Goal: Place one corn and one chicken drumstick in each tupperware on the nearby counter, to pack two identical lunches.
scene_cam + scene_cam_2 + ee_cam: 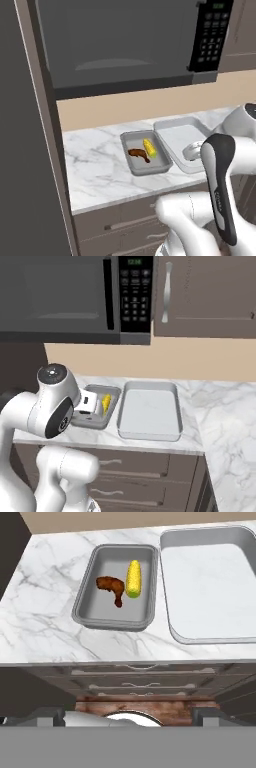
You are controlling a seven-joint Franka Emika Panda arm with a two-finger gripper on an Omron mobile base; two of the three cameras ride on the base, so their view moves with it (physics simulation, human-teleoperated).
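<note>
On the white marble counter (45,612) sit two tupperware trays side by side. The smaller mid-grey one (86,607) (162,166) holds a brown chicken drumstick (112,587) (139,154) and a yellow corn (133,578) (150,148) (106,402) lying next to each other. The larger pale tray (210,572) (182,135) (149,408) to its right is bare inside. My gripper (127,717) is open and holds nothing. It hangs above and in front of the counter's edge, away from both trays. In the right base view the hand partly hides the smaller tray (100,421).
A dark microwave (120,40) (60,291) hangs over the counter, with a brown cabinet door (210,291) to its right. Grey drawer fronts (135,684) run below the worktop. A tall dark panel (25,150) closes off the left side.
</note>
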